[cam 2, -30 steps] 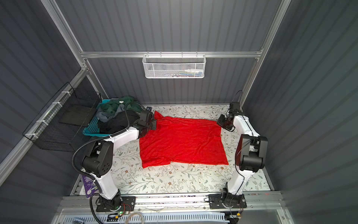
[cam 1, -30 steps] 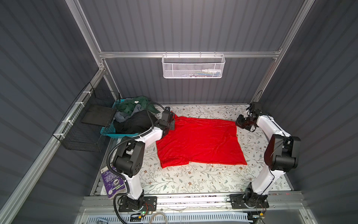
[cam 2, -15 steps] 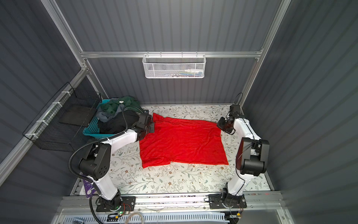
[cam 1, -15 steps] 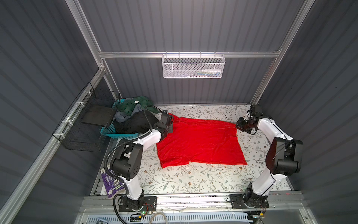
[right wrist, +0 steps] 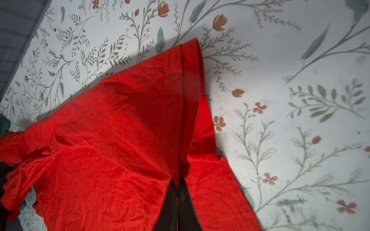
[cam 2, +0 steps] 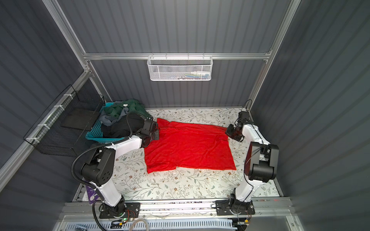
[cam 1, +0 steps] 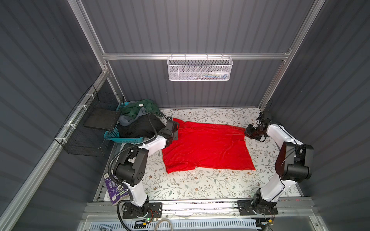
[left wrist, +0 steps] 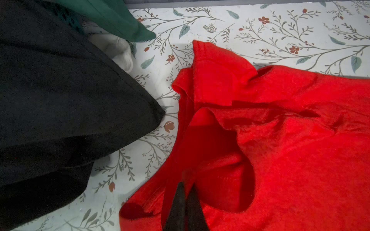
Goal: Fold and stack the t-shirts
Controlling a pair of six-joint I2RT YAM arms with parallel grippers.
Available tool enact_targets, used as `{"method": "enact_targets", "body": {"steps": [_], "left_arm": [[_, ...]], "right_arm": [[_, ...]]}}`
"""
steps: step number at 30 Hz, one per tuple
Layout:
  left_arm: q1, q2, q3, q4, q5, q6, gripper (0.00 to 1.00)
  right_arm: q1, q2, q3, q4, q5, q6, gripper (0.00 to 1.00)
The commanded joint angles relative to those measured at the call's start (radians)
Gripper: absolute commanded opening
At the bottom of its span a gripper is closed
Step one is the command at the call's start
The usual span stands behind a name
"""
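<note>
T-shirt (cam 1: 206, 148), bright red, lies spread and wrinkled on floral tabletop (cam 1: 200, 186).

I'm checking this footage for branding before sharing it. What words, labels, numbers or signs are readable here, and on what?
Nothing here is legible.
Purple booklet beside the base of the left arm: white print, too blurred to read.
White tag on the dark green t-shirt: too small.
White sticker on the left arm: too small.
Items in the white mesh basket: labels blurred.
Red t-shirt: no print visible.
</note>
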Motion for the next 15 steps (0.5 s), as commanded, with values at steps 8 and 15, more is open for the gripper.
{"method": "enact_targets", "body": {"steps": [8,15], "left_arm": [[-0.002,-0.024,-0.021,-0.006,-0.007,-0.015,0.00],[-0.002,-0.050,-0.017,-0.026,-0.019,-0.014,0.00]], "right_arm": [[-0.010,0.038,-0.013,0.005,0.035,0.002,0.00],[-0.013,0.034,-0.007,-0.003,0.020,-0.008,0.00]]}}
